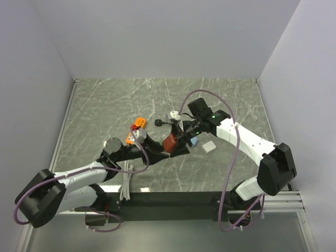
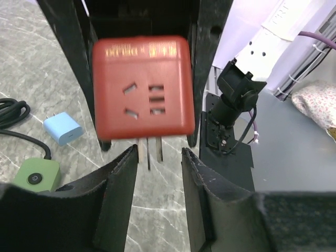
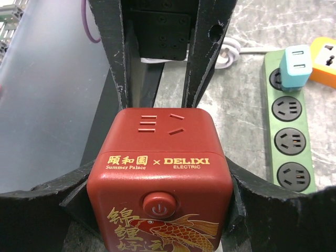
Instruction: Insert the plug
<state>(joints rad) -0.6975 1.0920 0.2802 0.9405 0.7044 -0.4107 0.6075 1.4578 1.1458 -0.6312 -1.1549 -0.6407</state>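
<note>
The plug is a red cube adapter (image 3: 160,178) with gold fish print and a round power button. My right gripper (image 3: 160,176) is shut on its sides and holds it above the table. In the left wrist view the cube (image 2: 142,86) faces me, its metal prongs (image 2: 149,152) pointing down between the tips of my left gripper (image 2: 159,153), which is open and clear of them. In the top view the cube (image 1: 170,142) hangs mid-table where my left gripper (image 1: 167,149) and right gripper (image 1: 179,135) meet. A green power strip (image 3: 289,131) lies on the table nearby.
A blue adapter (image 3: 296,60) sits in the strip's far socket, beside an orange adapter (image 3: 325,60). A white cable (image 3: 231,52) lies behind. A light blue adapter (image 2: 63,128), the green strip's switch end (image 2: 37,176) and a black cable (image 2: 10,110) lie left. A white adapter (image 1: 209,146) lies right.
</note>
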